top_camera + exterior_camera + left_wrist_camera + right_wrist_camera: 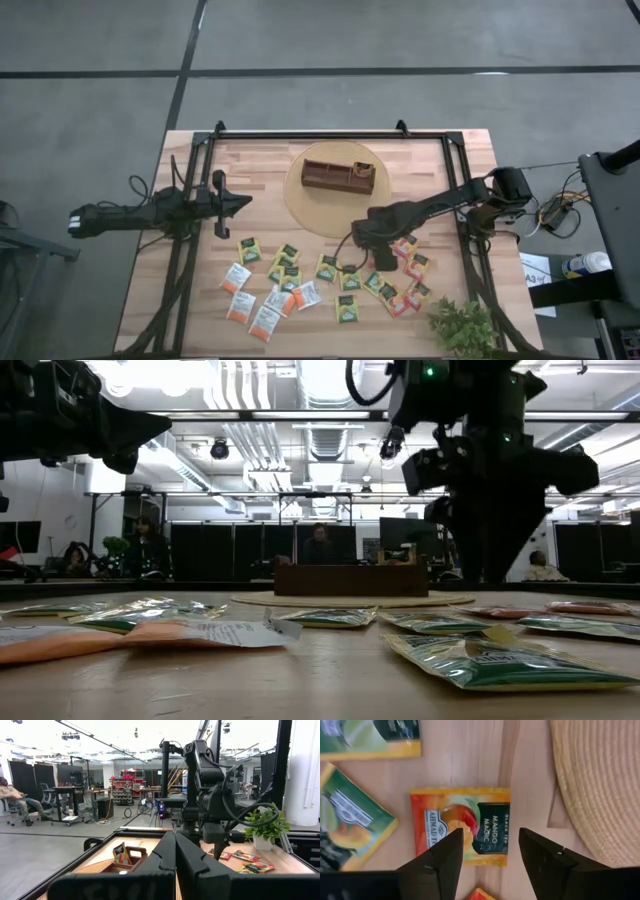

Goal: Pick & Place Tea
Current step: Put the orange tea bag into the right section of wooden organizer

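Here we hold the right hand (487, 852) spread open above the orange-red paper mango tea packet (460, 826), lying flat on the worktop (470, 765) beside the woven mat (600, 785). Descending off-centre risks pinching only an edge, so the packet slips. The left hand (175, 855), clenched empty, waits apart.

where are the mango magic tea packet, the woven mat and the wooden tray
mango magic tea packet (460, 827), right wrist view, its printed face
woven mat (600, 785), right wrist view, bare weave
wooden tray (338, 176), high view, its middle

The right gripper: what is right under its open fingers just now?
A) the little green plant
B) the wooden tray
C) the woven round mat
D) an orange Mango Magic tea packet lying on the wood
D: in the right wrist view the right gripper stands open above the orange Mango Magic tea packet, flat on the table beside the woven mat.
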`<action>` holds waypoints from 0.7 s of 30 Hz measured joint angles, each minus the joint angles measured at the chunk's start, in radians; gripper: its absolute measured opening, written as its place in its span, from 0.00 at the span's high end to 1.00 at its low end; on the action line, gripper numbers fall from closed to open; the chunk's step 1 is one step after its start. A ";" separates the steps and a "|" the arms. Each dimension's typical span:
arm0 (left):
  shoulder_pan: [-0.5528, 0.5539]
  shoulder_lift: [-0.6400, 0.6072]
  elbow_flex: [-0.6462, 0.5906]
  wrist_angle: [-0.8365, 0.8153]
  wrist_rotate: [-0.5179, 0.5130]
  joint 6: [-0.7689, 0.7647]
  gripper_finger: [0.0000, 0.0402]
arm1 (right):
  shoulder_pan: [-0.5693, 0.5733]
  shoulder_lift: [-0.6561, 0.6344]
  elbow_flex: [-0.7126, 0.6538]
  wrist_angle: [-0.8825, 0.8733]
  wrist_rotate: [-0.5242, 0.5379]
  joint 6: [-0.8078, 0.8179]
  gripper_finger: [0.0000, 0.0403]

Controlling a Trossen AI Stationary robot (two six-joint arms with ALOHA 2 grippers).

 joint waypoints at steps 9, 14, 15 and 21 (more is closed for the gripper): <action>0.000 0.000 0.000 0.000 0.000 0.000 1.00 | -0.003 0.000 -0.046 0.056 0.004 -0.026 0.52; 0.000 0.000 0.000 0.000 0.000 0.000 1.00 | -0.006 0.000 -0.073 0.087 0.012 -0.029 0.52; 0.000 0.000 0.000 0.000 0.000 0.000 1.00 | -0.007 0.000 -0.079 0.092 0.012 -0.029 0.52; 0.000 0.000 0.000 0.000 0.000 0.000 1.00 | -0.010 0.000 -0.100 0.118 0.024 -0.032 0.52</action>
